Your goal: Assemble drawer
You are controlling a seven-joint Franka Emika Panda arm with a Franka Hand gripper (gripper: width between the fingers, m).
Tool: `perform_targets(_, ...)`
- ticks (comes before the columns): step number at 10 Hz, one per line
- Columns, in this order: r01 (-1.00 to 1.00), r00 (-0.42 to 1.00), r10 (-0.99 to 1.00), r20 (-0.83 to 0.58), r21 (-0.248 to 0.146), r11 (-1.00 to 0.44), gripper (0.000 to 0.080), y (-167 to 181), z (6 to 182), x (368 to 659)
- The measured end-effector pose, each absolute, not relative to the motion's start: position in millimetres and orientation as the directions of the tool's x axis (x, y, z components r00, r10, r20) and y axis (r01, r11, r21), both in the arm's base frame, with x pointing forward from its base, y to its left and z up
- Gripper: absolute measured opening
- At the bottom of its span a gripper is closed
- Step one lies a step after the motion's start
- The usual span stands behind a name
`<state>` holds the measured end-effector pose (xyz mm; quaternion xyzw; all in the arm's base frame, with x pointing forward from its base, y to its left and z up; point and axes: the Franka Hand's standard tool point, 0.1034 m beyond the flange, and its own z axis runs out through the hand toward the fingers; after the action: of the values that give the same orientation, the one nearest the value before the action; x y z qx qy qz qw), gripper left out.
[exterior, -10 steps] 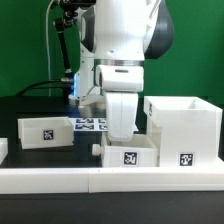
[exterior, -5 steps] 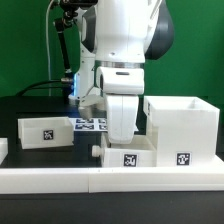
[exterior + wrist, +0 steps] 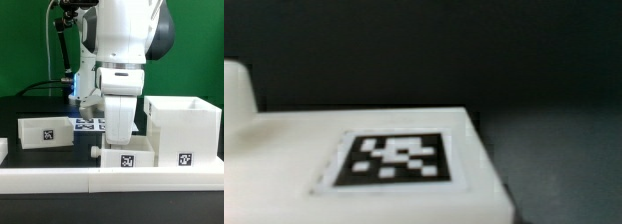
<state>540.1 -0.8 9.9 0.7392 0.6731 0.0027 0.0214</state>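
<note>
well, gripper [image 3: 121,133]: it points straight down at the middle tray, and its fingertips are hidden behind the tray's front wall, so i cannot tell whether they are spread or closed, or whether they hold anything.
arm [image 3: 120,35]: bulky white franka body, filling the centre of the exterior view above the gripper.
middle tray [image 3: 126,155]: shallow white drawer tray directly under the gripper, with a black-and-white tag on its front face and a small knob sticking out toward the exterior view's left.
housing [image 3: 185,128]: tall white box just beside the middle tray on the exterior view's right, upright, open on top, with a tag low on its front.
left tray [image 3: 45,131]: second white tray, well apart toward the exterior view's left, tag facing the camera.
marker board [image 3: 90,124]: flat on the table between the left tray and the arm, partly hidden by the arm.
border rail [image 3: 100,178]: long white rail across the front, just in front of the middle tray and housing.
table [image 3: 30,108]: black top.
backdrop [image 3: 25,40]: plain green.
wrist view: blurred; a tagged white surface [image 3: 402,125] fills the lower left of the picture, with dark table beyond it and a rounded white piece [image 3: 239,95] beside it; which drawer part this is i cannot tell.
</note>
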Motion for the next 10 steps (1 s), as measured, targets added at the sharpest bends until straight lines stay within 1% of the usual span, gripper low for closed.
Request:
perform_targets(1, 0.992, 0.108, 0.994, -0.017, 0.06, -0.107, 0.0041, -0.1, 9.1, 541.5)
perform_targets(4, 0.994, 0.092, 0.996, -0.018, 0.057, -0.091, 0.0041, 1.1, 9.3, 541.0)
perform_targets(5, 0.994, 0.081, 0.997, -0.017, 0.069, -0.08, 0.0041, -3.1, 11.2, 542.2)
perform_targets(10, 0.995, 0.084, 0.996, -0.017, 0.062, -0.083, 0.0041, 0.5, 7.3, 539.6)
